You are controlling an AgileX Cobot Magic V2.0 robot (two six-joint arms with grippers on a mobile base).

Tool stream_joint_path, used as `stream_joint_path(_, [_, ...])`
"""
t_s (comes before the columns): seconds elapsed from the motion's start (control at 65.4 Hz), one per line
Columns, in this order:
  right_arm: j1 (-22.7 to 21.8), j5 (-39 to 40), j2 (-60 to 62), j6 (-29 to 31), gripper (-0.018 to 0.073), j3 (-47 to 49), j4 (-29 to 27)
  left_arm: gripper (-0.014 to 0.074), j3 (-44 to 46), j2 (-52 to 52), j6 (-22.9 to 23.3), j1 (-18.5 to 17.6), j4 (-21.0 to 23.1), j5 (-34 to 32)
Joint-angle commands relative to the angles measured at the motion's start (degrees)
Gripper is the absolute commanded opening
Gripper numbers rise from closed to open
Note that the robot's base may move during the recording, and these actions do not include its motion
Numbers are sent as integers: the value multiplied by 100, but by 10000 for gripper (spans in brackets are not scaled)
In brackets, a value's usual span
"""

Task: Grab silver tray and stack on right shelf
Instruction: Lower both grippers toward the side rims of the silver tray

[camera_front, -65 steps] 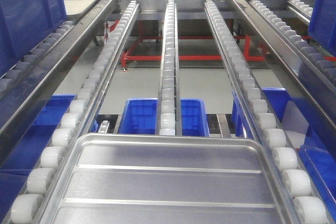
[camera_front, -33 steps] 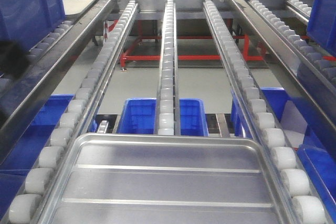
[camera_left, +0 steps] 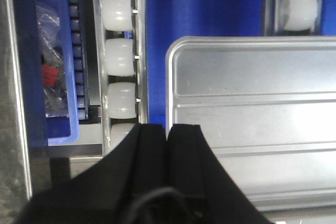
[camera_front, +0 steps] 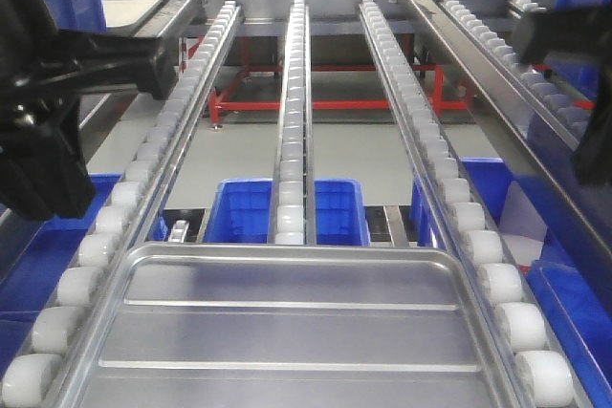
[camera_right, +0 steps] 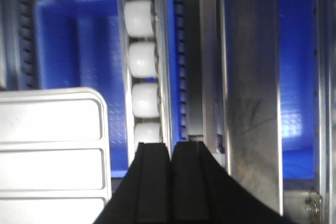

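Silver tray (camera_front: pixel 292 332) lower centre of front view, flat on white rollers (camera_front: pixel 499 284) of middle shelf (camera_front: pixel 290 140). Left gripper (camera_left: pixel 168 129) clenched, empty, bottom centre of its view, at tray's left rim. Right gripper (camera_right: pixel 170 148) clenched, empty, bottom centre, over rollers beside tray

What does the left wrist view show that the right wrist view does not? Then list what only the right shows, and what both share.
Only the left wrist view: a clear plastic bag with something red in it, lying in a blue bin, and the left claw, closed. Only the right wrist view: a broad steel rail and the right claw, closed. Both: a rounded corner of the silver tray and a lane of white rollers beside it.
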State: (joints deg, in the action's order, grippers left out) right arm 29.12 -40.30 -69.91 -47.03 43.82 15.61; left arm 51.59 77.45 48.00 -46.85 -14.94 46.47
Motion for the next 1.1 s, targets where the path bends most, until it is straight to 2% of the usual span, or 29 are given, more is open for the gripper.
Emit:
stream_joint_path(0.0, [445, 196, -8, -294, 78, 199, 324, -92, 182, -26, 122, -59, -133, -131])
stream_joint_path(0.046, [684, 258, -59, -294, 78, 199, 254, -92, 182, 31, 122, -72, -133, -154])
stream_joint_path(0.153, [933, 320, -237, -289, 78, 199, -48, -92, 182, 158, 109, -72, -133, -129])
stream_joint_path(0.26, [994, 404, -521, -277, 77, 199, -324, -92, 172, 204, 38, -72, -96, -116])
stream_joint_path(0.367, [994, 524, -718, -275, 77, 199, -530, -92, 161, 204, -292, -72, 38, -116])
stream_joint_path(0.535, [994, 463, -783, -275, 77, 183, -540, -92, 127, 207, -406, -72, 271, -132])
stream_joint_path(0.75, [987, 739, -783, -275, 77, -129, -512, -92, 114, 277, -406, -72, 281, -312])
stream_joint_path(0.964, [987, 864, -795, -275, 77, -141, -512, -92, 114, 541, -416, -72, 518, -326])
stream_joint_path(1.086, [987, 836, -968, -275, 77, -141, -512, -92, 114, 595, -446, -184, 493, -286])
